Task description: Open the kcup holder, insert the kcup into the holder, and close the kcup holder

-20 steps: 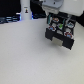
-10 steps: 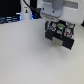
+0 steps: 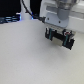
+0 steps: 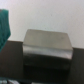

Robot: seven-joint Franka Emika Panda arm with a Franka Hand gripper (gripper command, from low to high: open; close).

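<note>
The kcup holder (image 3: 60,40) is a black boxy unit with pale grey panels, at the exterior view's upper right. In the wrist view it (image 4: 47,49) fills the middle as a dark box with a grey face, and it looks shut. My gripper (image 3: 59,30) hangs from the white arm right above the holder. Its fingers are dark with green pads. A blurred green shape (image 4: 4,27) sits at the edge of the wrist view. It is one of the finger pads.
The holder stands on a white table (image 3: 25,60). Dark clutter (image 3: 10,20) and a black cable (image 3: 27,10) lie at the back, on the exterior view's left. A large green blur (image 4: 6,81) shows at the left edge of the wrist view.
The arm has shifted slightly over the holder. Nothing else has visibly changed.
</note>
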